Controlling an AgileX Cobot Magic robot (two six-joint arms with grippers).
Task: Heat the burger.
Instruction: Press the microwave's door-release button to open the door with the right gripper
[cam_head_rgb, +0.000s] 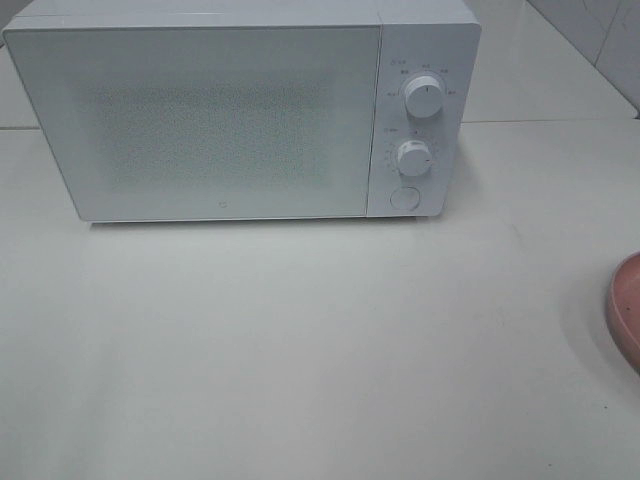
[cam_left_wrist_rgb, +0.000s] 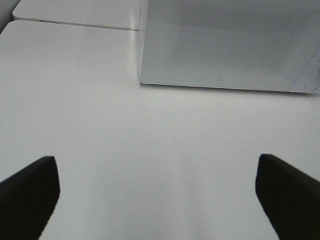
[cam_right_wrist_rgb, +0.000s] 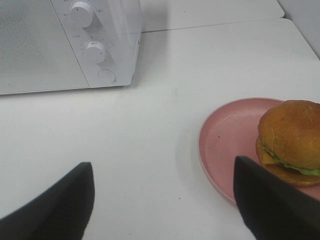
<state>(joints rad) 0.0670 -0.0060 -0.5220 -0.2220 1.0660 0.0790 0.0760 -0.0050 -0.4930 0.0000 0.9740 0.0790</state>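
The burger (cam_right_wrist_rgb: 292, 140) with its golden-brown bun and green lettuce sits on a pink plate (cam_right_wrist_rgb: 225, 137) in the right wrist view. Only the plate's edge (cam_head_rgb: 627, 305) shows at the right border of the exterior high view; the burger is out of that view. The white microwave (cam_head_rgb: 240, 110) stands at the back with its door shut. My right gripper (cam_right_wrist_rgb: 162, 200) is open and empty, above the table short of the plate. My left gripper (cam_left_wrist_rgb: 157, 195) is open and empty, facing the microwave (cam_left_wrist_rgb: 225, 45) from a distance. Neither arm shows in the exterior high view.
The microwave has two round knobs (cam_head_rgb: 425, 100) and a round button (cam_head_rgb: 404, 197) on its right panel. A seam between white table tops (cam_left_wrist_rgb: 75, 23) runs behind the microwave's left side.
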